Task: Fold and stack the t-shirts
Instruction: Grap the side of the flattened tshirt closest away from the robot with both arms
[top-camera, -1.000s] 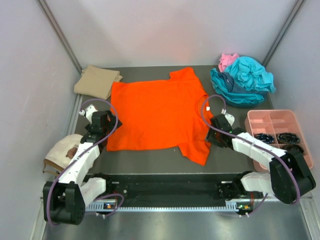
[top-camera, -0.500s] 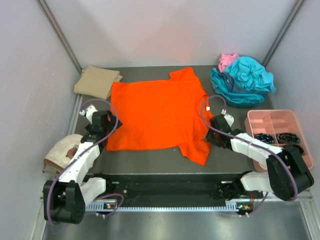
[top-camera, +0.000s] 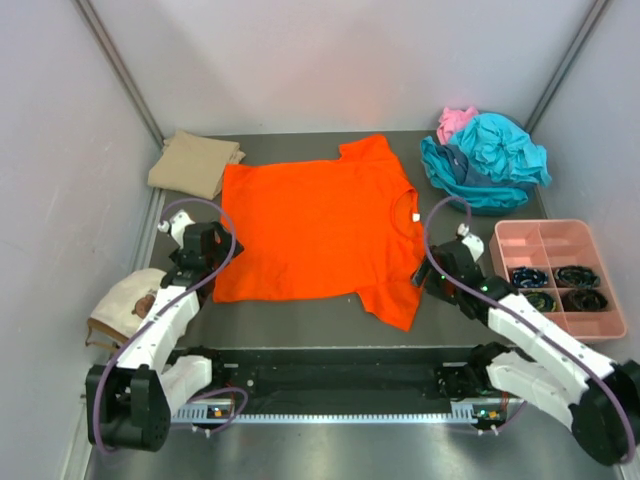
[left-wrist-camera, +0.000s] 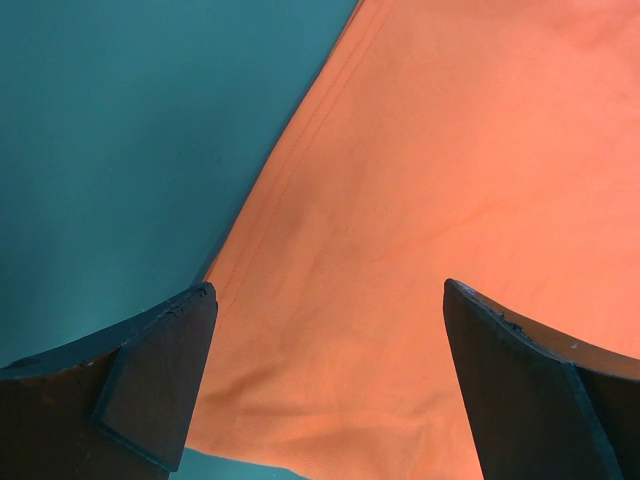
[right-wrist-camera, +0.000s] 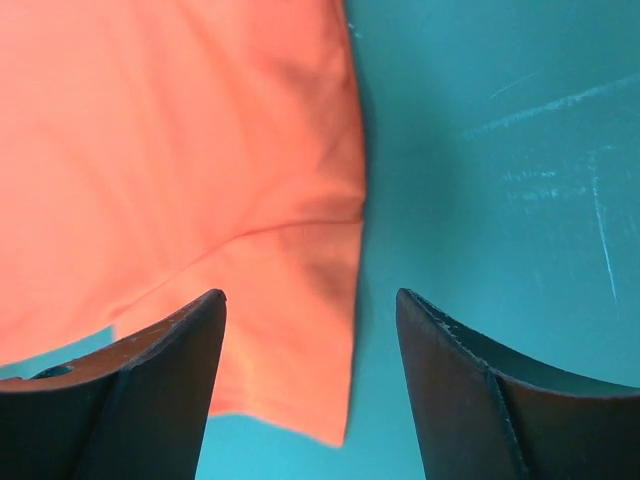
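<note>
Top view: orange t-shirt (top-camera: 320, 225) spread flat, centre; left gripper (top-camera: 205, 240) at its left edge, right gripper (top-camera: 432, 272) by the near sleeve, fingertips indistinct.
Left wrist: jaws wide, empty, above the hem; shirt cropped.
Right wrist: jaws parted, empty, over the sleeve edge.

Soft, matt cloth on the orange t-shirt (top-camera: 310, 230), with neat stitched lines along its hem, and on the tan t-shirt (top-camera: 193, 163), the teal t-shirts (top-camera: 490, 160) and the pink t-shirt (top-camera: 455, 122); smooth, dull tabletop (right-wrist-camera: 500, 200) with thin scratches; smooth pink plastic for the tray (top-camera: 545, 232).
</note>
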